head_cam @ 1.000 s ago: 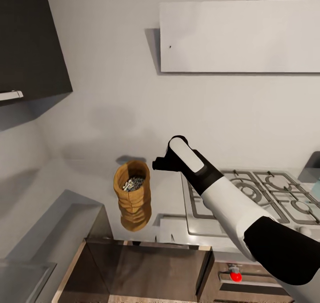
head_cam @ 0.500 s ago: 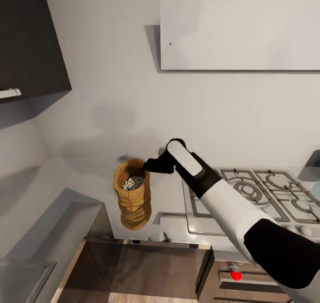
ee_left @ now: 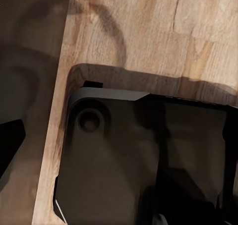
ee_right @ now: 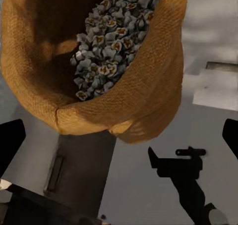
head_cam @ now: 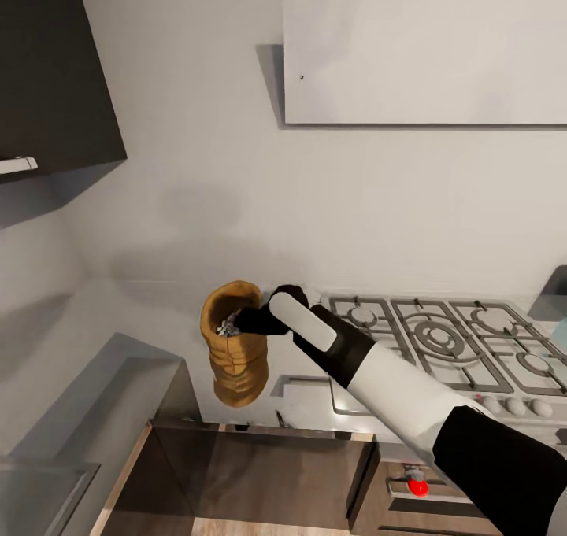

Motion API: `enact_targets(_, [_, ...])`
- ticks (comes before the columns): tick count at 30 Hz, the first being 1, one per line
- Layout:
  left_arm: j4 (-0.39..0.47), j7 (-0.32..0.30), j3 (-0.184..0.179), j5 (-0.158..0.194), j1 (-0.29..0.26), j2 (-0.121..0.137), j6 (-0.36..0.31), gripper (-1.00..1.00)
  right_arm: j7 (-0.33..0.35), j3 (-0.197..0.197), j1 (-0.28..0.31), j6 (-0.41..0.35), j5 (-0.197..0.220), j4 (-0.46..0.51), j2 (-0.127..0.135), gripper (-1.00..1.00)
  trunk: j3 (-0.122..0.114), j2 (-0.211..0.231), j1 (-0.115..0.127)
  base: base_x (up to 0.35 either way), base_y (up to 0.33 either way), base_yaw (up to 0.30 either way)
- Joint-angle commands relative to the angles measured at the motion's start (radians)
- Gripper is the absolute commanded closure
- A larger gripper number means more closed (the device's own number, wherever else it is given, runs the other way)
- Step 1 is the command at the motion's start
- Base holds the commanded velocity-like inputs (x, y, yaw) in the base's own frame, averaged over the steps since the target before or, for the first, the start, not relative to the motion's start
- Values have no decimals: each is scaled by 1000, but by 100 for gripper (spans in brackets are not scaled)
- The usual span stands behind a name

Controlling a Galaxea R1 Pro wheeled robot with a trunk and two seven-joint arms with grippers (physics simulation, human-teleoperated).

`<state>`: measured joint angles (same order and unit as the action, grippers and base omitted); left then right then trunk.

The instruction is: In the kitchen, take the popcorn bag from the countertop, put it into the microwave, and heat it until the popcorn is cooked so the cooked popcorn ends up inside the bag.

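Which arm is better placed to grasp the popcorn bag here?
Right. The right gripper sits at the popcorn bag rim, jaws open; the left wrist view faces wood floor.

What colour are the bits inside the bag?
Whitish-grey with tan centres: the popcorn in the tan bag, clearest in the right wrist view.

We've got the popcorn bag [head_cam: 234, 351] standing upright on the glossy grey countertop [head_cam: 118, 316], just beside the left edge of the steel hob. It's a tan-brown crumpled sack with a rolled rim, open at the top, folds bunched up down its sides. Inside there's a heap of popcorn [ee_right: 105, 46], small whitish-grey bits with yellowish centres, piled well below the rim. From the right wrist view the bag [ee_right: 144, 81] mouth gapes wide and the weave looks coarse like burlap. We can't make out any label from these angles.
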<state>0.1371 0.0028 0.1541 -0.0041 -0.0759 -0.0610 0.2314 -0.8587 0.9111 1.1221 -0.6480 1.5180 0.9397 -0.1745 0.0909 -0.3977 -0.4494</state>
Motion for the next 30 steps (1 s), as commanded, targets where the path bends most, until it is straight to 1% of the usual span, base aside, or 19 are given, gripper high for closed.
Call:
enact_targets(1, [-1,0,4,0,-1,0,3,-100,-5,12,1,20,11,-1,0,-100,2,-2,-1,0,0,0])
enact_targets(3, [-1,0,4,0,-1,0,3,-100,-1,22,1,69,14,-5,0,-100,2,-2,-1,0,0,0])
enact_targets(5, [-1,0,4,0,-1,0,3,-100,-1,23,1,99,15,-5,0,-100,2,-2,-1,0,0,0])
enact_targets(8, [-1,0,4,0,-1,0,3,-100,0,29,1,136,15,-5,0,-100,2,-2,-1,0,0,0])
enact_targets(12, [-1,0,4,0,-1,0,3,-100,0,52,1,171,16,-18,0,-100,2,-2,-1,0,0,0])
enact_targets(19, [-1,0,4,0,-1,0,3,-100,6,57,0,177,16,-46,0,-100,2,-2,-1,4,0,0])
enact_targets(23, [-1,0,4,0,-1,0,3,-100,9,57,-10,177,16,-50,0,-100,2,-2,-1,133,0,0])
enact_targets(30, [-1,0,4,0,-1,0,3,-100,9,57,-17,177,16,-50,0,-100,2,-2,-1,20,0,0])
